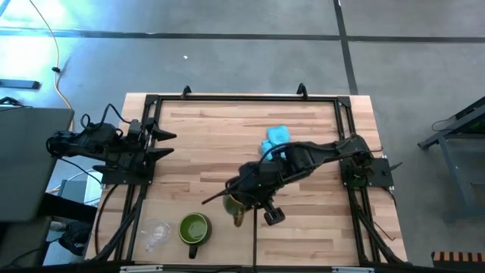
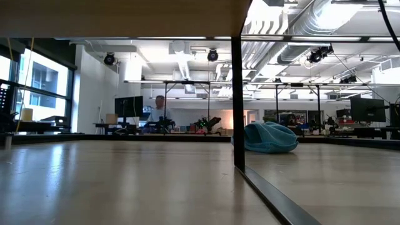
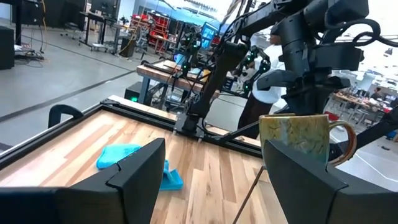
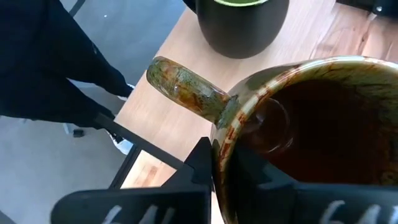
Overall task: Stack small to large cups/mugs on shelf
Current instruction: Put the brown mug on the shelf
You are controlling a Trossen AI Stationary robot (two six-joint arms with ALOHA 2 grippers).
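Two dark, near-black jointed arms: left arm (image 1: 106, 144) and right arm (image 1: 311, 161), each on a black base plate bolted to the frame rail. Black cables looped over the left arm's back (thin ones, bundled). Blocky housings at the joints, rounded links between. Broad, flat, matte black fingers (image 3: 127, 177) with angular, faceted edges. Right gripper (image 4: 214, 180) likewise black, hard-edged.
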